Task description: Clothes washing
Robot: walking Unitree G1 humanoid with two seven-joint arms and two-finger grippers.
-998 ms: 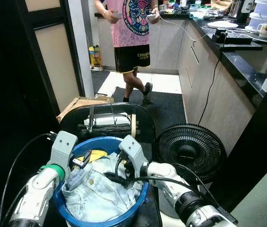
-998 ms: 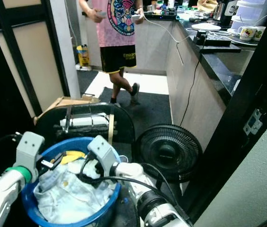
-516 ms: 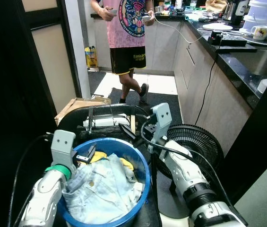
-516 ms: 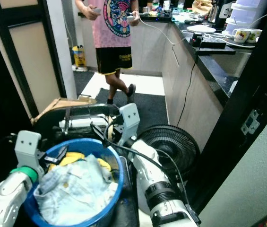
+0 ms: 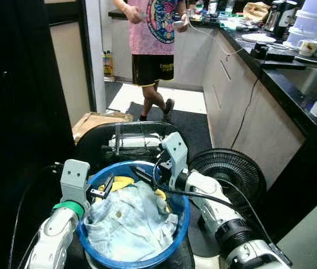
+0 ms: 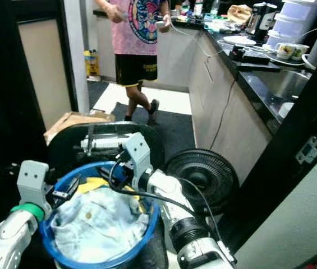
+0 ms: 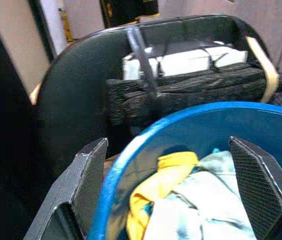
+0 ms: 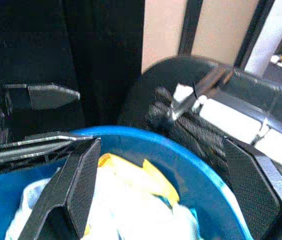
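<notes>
Right tool [image 5: 141,172] is returning over the tub [image 5: 178,221], wide and empty; left tool [image 5: 103,188] is waiting wide beside jeans [image 5: 130,224].

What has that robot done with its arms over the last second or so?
The right gripper was down among the clothes in the blue basin, lifted out beyond the far rim, and now reaches back over the rim with its fingers open and empty. The left gripper has stayed at the near-left rim, open. The pale jeans and yellow cloth still lie inside the basin.
</notes>
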